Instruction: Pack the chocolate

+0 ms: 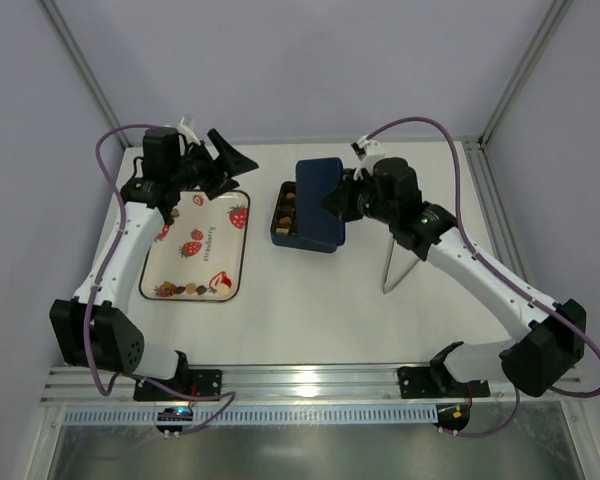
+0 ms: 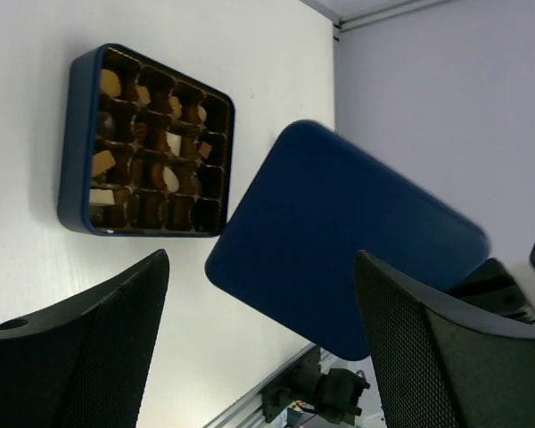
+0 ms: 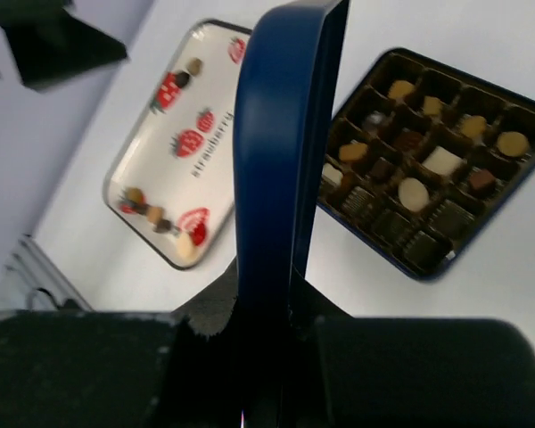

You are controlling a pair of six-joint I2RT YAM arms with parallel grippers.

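Table point(image 1: 310, 310): white, matte, evenly lit.
Walls point(image 1: 310, 60): pale lavender panels behind and beside the table.
Posts point(image 1: 525, 68): grey metal, at the table's far corners.
Rail point(image 1: 310, 378): silver, along the table's near edge.

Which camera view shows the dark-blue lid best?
The left wrist view: the lid shows most of its broad face. The right wrist view gives only its edge, in the right pincer; the top view shows it small, hiding part of the box.

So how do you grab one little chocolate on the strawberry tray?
Probably straight down from above, pinching its rounded sides. The chocolates lie low in a tight row by the near rim of the tray, so a sideways approach would hit neighbours.
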